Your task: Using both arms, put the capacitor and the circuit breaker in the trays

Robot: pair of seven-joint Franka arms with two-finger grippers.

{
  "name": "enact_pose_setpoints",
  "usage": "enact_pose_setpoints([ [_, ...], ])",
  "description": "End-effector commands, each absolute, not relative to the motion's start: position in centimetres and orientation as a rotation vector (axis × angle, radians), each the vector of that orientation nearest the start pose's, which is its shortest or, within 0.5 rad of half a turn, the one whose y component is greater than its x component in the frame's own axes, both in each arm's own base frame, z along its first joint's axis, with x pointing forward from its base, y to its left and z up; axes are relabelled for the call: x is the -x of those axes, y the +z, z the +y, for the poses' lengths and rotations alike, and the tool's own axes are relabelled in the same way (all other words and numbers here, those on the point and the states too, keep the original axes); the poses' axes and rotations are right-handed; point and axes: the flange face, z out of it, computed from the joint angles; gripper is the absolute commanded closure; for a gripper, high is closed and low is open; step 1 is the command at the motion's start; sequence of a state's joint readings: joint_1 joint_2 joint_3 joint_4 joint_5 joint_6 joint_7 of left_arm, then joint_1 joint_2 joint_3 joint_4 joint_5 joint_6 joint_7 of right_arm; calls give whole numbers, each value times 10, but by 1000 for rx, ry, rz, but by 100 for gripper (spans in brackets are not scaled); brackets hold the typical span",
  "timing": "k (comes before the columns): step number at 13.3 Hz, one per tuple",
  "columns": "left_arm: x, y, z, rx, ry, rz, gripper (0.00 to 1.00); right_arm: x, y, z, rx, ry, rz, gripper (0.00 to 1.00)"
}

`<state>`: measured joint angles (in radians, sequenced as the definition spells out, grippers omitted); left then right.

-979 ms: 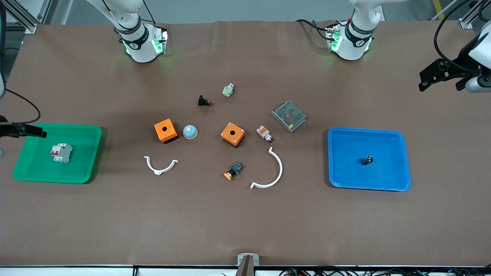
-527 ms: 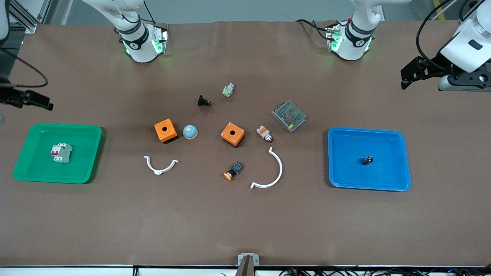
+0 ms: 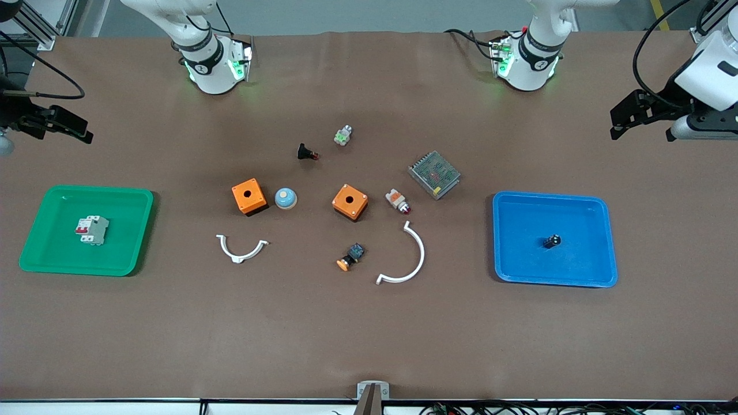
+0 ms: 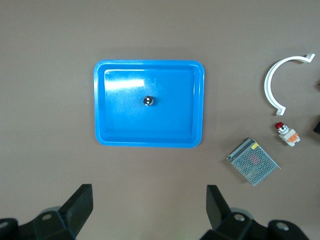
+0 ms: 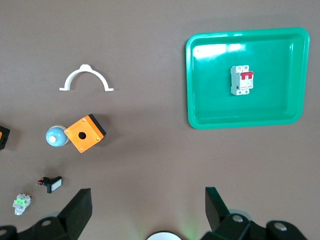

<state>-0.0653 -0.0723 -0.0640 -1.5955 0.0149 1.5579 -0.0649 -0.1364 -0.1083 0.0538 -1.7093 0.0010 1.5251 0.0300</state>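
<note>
Capacitor [image 3: 552, 241] lies in the blue tray [image 3: 599, 242], about mid-tray, near the desk edge at the left arm's end. The left wrist view shows it the same way: capacitor [image 4: 149, 101] near the middle of the blue tray [image 4: 115, 125], pale end up toward the camera.

Breaker [image 3: 91, 230] lies in the green tray [image 3: 127, 230], near the desk edge at the right arm's end, red levers visible on its face. In the right wrist view the breaker [image 5: 242, 80] sits roughly mid-tray in the green tray [image 5: 210, 100].

Left gripper [image 3: 628, 115] hangs in the air over bare desk, toward the corner at the left arm's end on the robots' side. Fingers [image 4: 77, 205] spread wide, nothing between them.

Right gripper [image 3: 72, 128] hangs in the air over bare desk, toward the corner at the right arm's end on the robots' side. Fingers [image 5: 75, 207] also spread wide, holding nothing.

Mid-desk clutter, all apart from both trays: two orange boxes [image 3: 249, 196] [image 3: 350, 202], a blue dome button [image 3: 285, 198] just beside the first box, two white arc clips [image 3: 242, 248] [image 3: 403, 256], a metal mesh unit [image 3: 434, 174], a white-orange part with red tip [image 3: 398, 201], a blue-black button with orange cap [image 3: 350, 257], a black part [image 3: 305, 153], and a small green-white part [image 3: 343, 136].
</note>
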Motion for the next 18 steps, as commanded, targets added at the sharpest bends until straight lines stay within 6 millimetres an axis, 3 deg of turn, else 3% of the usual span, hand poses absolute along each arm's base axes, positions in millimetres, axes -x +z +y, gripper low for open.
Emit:
enact_pose_setpoints([
  [1,-523,652,-72,3110,-86,126,0,-518,632,-40,3115,55,188,0],
  [8,-528,652,-65,3109,-80,121,0,-540,637,-39,3114,18,168,0],
  [11,-528,657,-62,3108,-95,108,0,-557,628,-40,3111,18,166,0],
  [18,-529,652,-62,3108,-59,101,0,-559,630,-41,3110,13,164,0],
])
